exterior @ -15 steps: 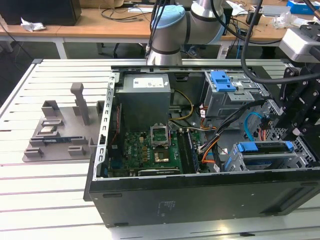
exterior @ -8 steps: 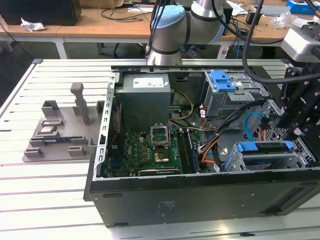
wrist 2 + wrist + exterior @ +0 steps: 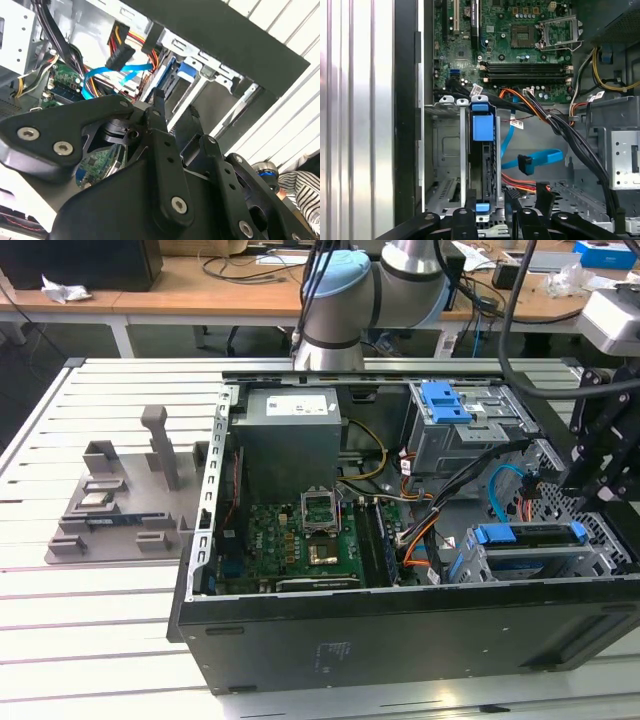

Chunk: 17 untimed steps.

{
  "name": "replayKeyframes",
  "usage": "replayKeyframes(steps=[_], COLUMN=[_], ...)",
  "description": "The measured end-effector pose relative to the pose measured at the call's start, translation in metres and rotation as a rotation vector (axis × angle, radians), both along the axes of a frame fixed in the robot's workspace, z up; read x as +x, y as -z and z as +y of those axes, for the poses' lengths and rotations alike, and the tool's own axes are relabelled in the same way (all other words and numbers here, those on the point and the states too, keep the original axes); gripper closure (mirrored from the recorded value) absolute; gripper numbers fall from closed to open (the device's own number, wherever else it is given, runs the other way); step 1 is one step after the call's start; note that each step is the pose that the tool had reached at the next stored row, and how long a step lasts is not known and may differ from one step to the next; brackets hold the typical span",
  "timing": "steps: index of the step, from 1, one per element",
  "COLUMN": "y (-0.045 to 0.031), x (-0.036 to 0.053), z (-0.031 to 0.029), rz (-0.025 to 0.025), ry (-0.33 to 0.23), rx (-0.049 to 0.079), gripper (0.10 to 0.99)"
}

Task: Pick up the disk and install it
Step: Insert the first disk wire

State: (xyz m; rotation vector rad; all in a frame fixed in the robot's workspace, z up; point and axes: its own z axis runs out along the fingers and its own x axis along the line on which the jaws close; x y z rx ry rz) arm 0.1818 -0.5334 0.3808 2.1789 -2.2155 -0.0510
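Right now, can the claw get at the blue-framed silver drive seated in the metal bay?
Probably yes. The claw hangs right over the blue-framed silver hard drive in its grey metal bay, with no cable across it; the light-blue flat cable lies beside.

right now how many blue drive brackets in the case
2: one blue bracket atop the upper drive cage, a second blue bracket across the lower drive bay at the exterior view's right. More may hide inside.
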Motion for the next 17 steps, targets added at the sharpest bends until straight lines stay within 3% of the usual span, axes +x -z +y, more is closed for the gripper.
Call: replayKeyframes(steps=[6,8,10,17], y=[0.0002,0.0007,0.001,0.0061], x=[0.0037,0.0074,0.0093,0.0111], z=[0.0224,0.0357,0.0431,0.0552], rz=[0.0,0.0,-0.0001,0.0], ry=[0.0,0.0,0.0,0.0], rx=[-0.002,-0.008,-0.012,-0.016], gripper=[0.725,0.725,0.725,0.725])
